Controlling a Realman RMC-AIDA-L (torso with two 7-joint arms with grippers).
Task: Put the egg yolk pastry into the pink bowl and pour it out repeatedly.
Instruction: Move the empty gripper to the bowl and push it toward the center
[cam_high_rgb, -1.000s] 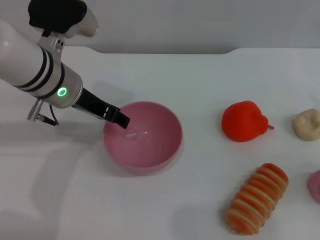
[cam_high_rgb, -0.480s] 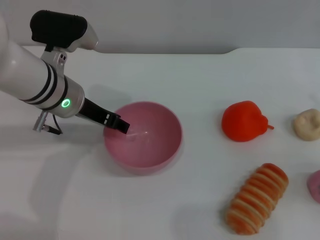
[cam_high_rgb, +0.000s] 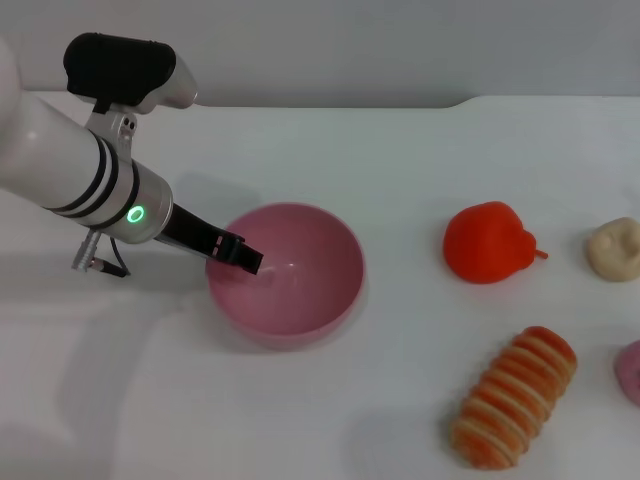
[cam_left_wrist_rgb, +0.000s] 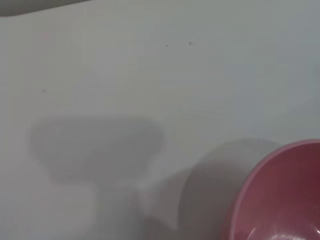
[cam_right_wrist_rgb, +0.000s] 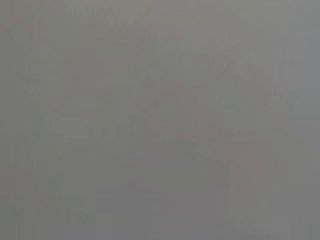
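Reaching over the rim of one glossy, round pink bowl (cam_high_rgb: 286, 272), left gripper (cam_high_rgb: 245, 259), jaw state indiscernible; one matte, lumpy egg yolk pastry (cam_high_rgb: 613, 248) well right

A smooth, glossy pink plastic bowl (cam_left_wrist_rgb: 285, 195) pokes into one corner of the left wrist view, only a curved part of its rim and inner wall showing. It sits on a plain white table surface (cam_left_wrist_rgb: 150, 65), which fills the rest of the picture. A soft grey shadow lies on the table just beside the bowl, and a broader, blockier one spreads farther off.
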